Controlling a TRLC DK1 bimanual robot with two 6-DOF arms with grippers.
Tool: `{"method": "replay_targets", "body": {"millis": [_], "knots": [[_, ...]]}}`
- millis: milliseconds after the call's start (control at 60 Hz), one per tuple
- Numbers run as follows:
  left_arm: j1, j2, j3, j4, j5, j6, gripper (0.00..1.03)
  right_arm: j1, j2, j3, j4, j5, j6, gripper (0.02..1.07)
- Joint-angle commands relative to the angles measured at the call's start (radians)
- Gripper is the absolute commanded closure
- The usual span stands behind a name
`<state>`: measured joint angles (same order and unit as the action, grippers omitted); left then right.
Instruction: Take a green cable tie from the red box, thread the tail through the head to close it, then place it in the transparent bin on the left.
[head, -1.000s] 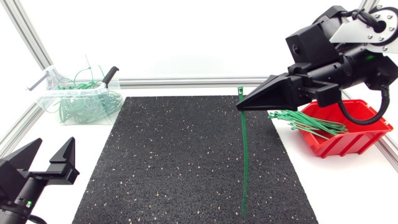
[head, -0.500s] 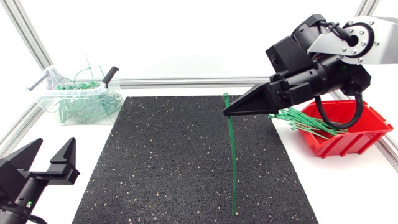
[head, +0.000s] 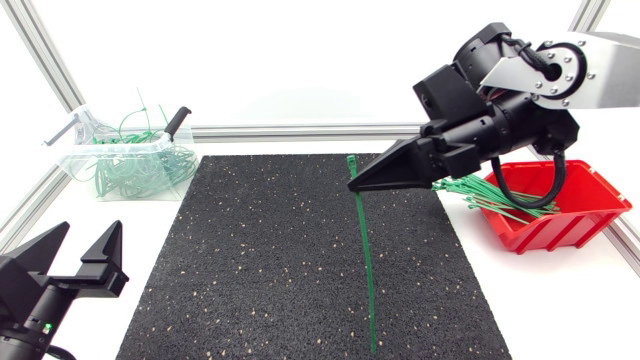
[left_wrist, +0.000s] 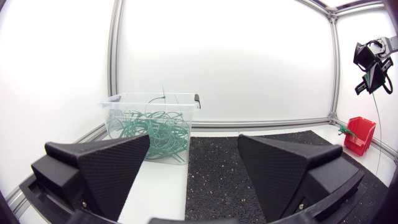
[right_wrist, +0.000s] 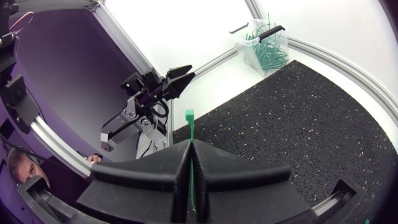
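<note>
right gripper (head: 352, 186), tie (head: 365, 270) leftward over mat (head: 250, 260)

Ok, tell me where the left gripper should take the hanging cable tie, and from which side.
Take the cable tie on its free tail, well below the right gripper, which pinches it just under the head. The strap hangs long and nearly straight above the mat, so the open left gripper should probably come from the left, a finger on each side.

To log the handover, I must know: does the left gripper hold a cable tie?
No, the left gripper is open and empty; the green cable tie hangs from the right gripper.
</note>
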<state>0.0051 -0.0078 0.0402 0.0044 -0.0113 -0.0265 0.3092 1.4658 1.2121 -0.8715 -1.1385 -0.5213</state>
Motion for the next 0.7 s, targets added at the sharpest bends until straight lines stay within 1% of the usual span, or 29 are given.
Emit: {"method": "replay_targets", "body": {"millis": [0,167,333,433,533,583,683], "knots": [[0.007,-0.004,-0.036,-0.03,0.005,-0.006,0.05,0.036,-0.021,-0.046,0.049,0.045,0.061,1.01],[0.006,-0.006,-0.037,-0.029,0.005,0.0,0.05,0.134,-0.105,-0.118,0.233,0.217,0.182,1.01],[0.009,-0.006,-0.031,-0.027,0.008,0.0,0.05,0.197,-0.134,-0.144,0.301,0.35,0.208,1.01],[0.012,-0.006,-0.02,-0.032,0.008,0.0,0.05,0.223,-0.147,-0.151,0.33,0.398,0.23,1.01],[0.018,-0.001,0.01,-0.067,0.008,0.002,0.06,0.246,-0.148,-0.146,0.336,0.444,0.238,1.01],[0.018,-0.001,0.015,-0.076,0.008,0.002,0.07,0.254,-0.148,-0.144,0.345,0.456,0.244,1.01],[0.018,0.003,0.027,-0.095,0.008,0.002,0.07,0.268,-0.147,-0.14,0.358,0.477,0.254,1.01]]}}
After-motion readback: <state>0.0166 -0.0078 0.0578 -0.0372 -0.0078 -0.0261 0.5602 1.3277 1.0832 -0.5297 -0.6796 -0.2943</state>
